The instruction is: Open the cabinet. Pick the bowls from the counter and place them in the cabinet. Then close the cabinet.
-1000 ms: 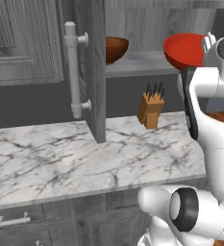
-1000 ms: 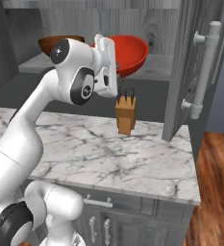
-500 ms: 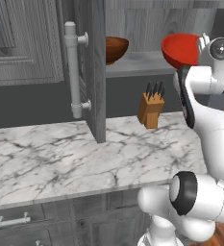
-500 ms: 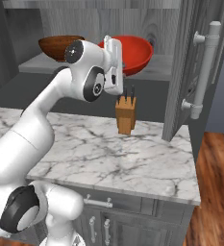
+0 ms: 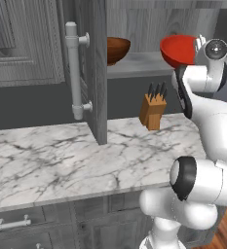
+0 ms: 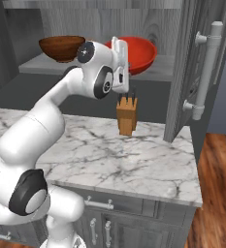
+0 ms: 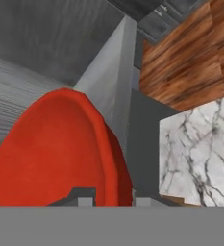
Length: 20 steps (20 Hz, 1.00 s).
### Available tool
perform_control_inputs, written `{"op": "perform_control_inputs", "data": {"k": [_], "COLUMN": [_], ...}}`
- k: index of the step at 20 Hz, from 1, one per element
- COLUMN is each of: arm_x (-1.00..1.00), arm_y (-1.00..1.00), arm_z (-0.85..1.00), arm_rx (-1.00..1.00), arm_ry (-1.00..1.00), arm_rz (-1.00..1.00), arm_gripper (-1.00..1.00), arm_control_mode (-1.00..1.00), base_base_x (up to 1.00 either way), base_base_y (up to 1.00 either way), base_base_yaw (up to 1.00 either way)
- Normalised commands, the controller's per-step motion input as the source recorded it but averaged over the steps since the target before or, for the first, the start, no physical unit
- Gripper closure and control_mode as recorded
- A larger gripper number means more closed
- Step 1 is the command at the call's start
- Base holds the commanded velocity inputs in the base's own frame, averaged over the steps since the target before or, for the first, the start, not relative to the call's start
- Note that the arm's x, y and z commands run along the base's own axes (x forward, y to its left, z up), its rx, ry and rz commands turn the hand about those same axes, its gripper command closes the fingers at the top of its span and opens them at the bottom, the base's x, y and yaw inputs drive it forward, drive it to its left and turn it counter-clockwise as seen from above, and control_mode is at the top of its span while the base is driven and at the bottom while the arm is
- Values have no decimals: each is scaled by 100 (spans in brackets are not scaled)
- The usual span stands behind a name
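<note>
gripping red bowl [image 6: 136,52] rim, claw [image 7: 113,199] at cabinet shelf [image 5: 139,63]

Glossy red bowl [image 6: 139,52], dark brown wooden bowl [image 5: 117,49], grey wood-grain cabinet [image 5: 96,73], white grey-veined marble counter [image 5: 61,160], tan knife block [image 5: 152,113]

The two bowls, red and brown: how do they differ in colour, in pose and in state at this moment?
The red bowl is glossy bright red; the brown bowl is dark wood. The red bowl is held at its rim by the shut pincer and looks tilted; the brown bowl sits upright and free on the cabinet shelf. The red bowl is at the shelf's right, the brown at its left. Both are round, shallow and similar in size.
</note>
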Motion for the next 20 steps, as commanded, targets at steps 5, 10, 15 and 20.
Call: {"op": "perform_control_inputs", "data": {"k": [5, 10, 15, 20], "arm_x": [40, 44, 41, 40], "arm_y": [-13, -8, -11, -3], "arm_z": [-4, -8, -10, -13], "arm_rx": [1, 0, 1, 0], "arm_ry": [0, 0, 0, 0], "arm_rz": [3, 3, 5, 4], "arm_gripper": [100, 100, 100, -100], "arm_control_mode": [-100, -100, -100, -100], "base_base_x": [0, 0, 0, 0], "base_base_y": [0, 0, 0, 0], "base_base_yaw": [0, 0, 0, 0]}}
